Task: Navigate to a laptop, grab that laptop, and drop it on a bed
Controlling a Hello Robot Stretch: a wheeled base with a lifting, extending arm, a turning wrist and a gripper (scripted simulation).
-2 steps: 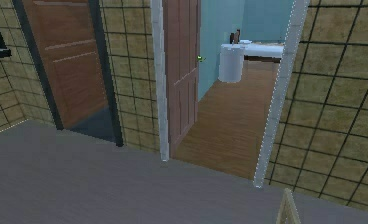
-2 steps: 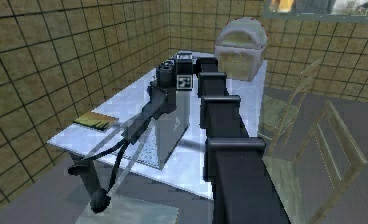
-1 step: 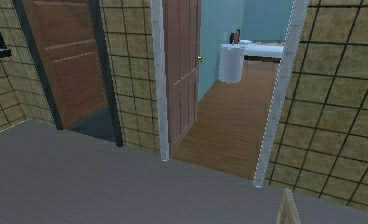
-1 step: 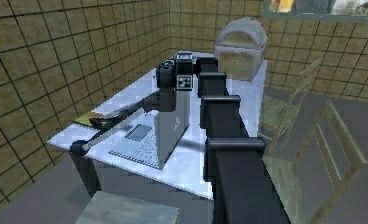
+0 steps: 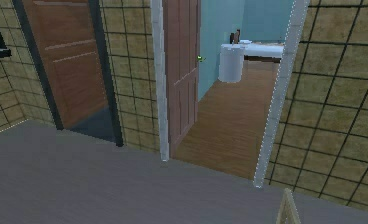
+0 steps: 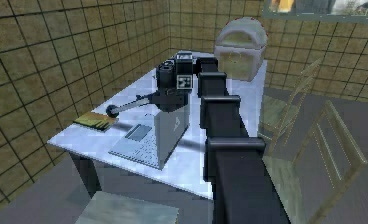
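A silver laptop (image 6: 150,136) stands opened on the pale table (image 6: 237,112), near the table's front left part in the arm side view. My arm (image 6: 224,130) reaches out over the table just right of it. The gripper (image 6: 125,104) sits beyond the laptop, its thin fingers pointing left toward a flat yellow-brown thing (image 6: 93,121) lying on the tabletop. I cannot tell whether the gripper holds anything. In the forward view, an open doorway (image 5: 237,95) leads to a room with light blue walls, where a low white surface (image 5: 264,50) shows at the back.
A rounded pale box (image 6: 241,47) stands at the table's far end. Wooden chairs (image 6: 314,125) stand right of the table and a seat (image 6: 120,210) at its near side. Tiled walls enclose the room. An open brown door (image 5: 68,60) is left of the doorway; a white cylinder (image 5: 230,63) stands beyond.
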